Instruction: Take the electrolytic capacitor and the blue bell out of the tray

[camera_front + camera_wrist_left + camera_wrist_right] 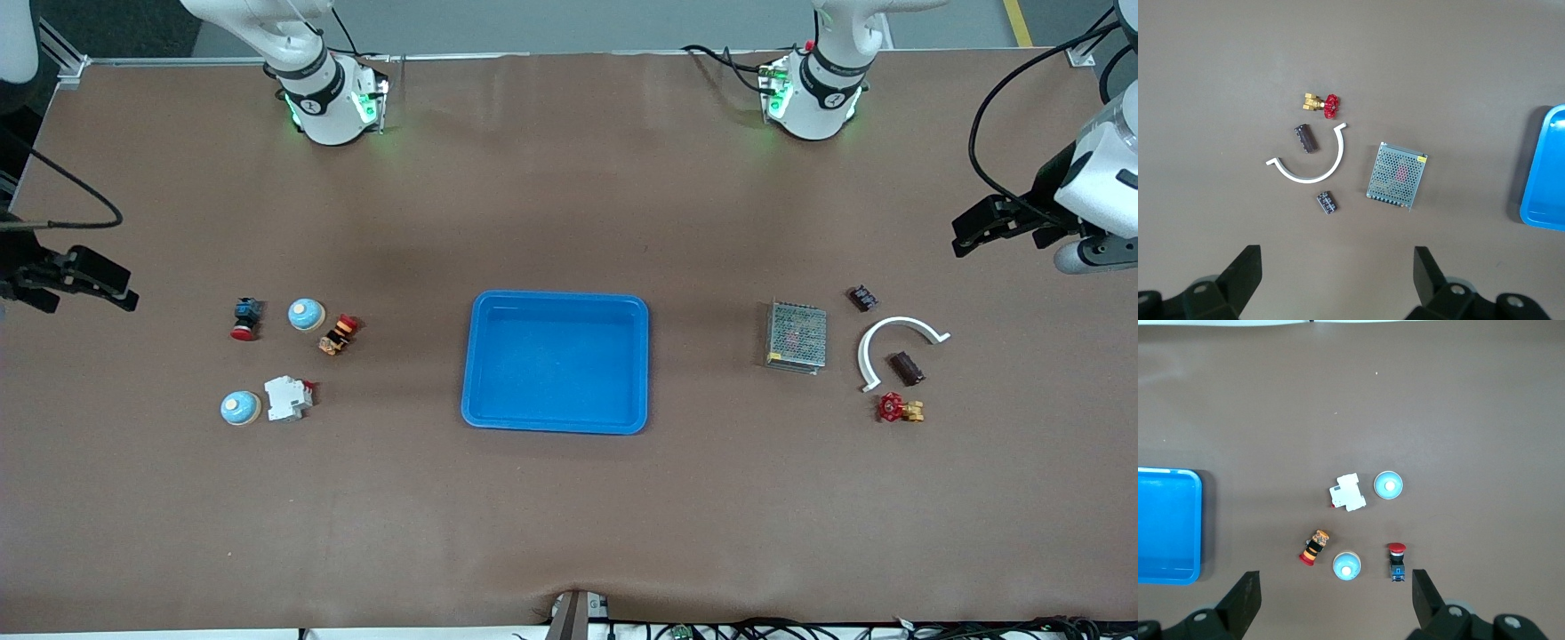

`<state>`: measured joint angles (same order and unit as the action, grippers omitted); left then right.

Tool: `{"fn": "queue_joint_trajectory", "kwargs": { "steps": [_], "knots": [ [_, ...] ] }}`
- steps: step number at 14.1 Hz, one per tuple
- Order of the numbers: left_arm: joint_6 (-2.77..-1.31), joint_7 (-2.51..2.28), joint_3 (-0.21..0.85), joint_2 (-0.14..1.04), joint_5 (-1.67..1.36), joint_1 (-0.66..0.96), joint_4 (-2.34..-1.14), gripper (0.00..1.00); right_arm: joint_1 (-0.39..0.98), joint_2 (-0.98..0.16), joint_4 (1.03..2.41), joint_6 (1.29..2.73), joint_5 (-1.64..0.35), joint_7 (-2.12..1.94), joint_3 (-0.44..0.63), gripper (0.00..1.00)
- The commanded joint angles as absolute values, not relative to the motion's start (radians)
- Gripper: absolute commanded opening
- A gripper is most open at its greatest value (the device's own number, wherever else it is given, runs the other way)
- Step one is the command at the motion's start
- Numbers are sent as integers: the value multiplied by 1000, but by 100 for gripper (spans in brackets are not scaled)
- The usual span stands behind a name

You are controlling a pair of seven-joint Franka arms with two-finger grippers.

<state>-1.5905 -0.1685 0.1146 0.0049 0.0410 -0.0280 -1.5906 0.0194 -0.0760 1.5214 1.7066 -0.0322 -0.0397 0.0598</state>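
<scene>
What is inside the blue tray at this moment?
Nothing: the tray shows only its bare blue floor. Both blue bells lie on the table toward the right arm's end. Nothing covers the tray.

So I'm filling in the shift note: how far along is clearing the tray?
It looks finished. The blue tray holds nothing. Two blue bells sit on the table toward the right arm's end, and two dark capacitors toward the left arm's end. Nothing is in hand: the left claw and right claw are open, over their groups. Nothing seems left.
</scene>
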Motion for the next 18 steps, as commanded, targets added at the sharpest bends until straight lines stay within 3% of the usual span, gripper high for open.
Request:
{"fn": "queue_joint_trajectory", "kwargs": {
  "steps": [1,18],
  "knots": [
    [-1572,-157,114,-6,26,-32,-1583,100,15,83,1713,1776,-12,-28,54,100],
    [-1554,-130,123,-5,20,-28,-1539,100,17,101,1651,1687,-11,-29,54,100]
  ]
}}
